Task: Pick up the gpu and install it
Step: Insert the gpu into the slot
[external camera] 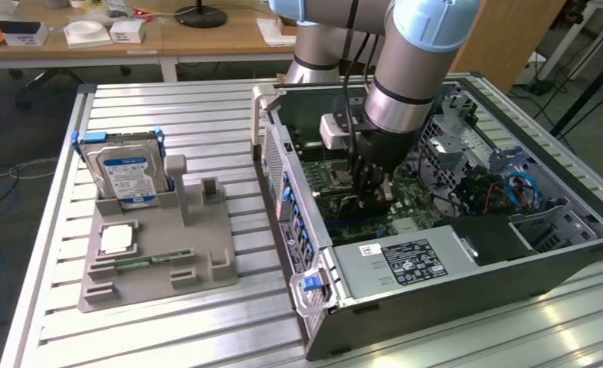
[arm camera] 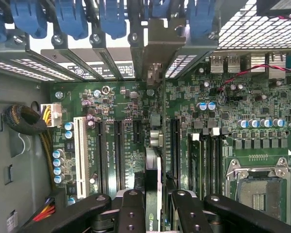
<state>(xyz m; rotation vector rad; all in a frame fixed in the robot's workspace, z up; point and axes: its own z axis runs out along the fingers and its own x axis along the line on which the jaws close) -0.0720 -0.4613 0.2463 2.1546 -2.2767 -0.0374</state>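
Gpu stands edge-on over the motherboard inside the open computer case, the tool clamped on it

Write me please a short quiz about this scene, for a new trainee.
1. True or false: the hard drive stands upright in the grey holder.
2. What does the hand grip? A) the gpu B) a memory stick C) nothing
3. Where is the hand now?
Key: 1 true; 2 A; 3 inside the computer case, above the motherboard.
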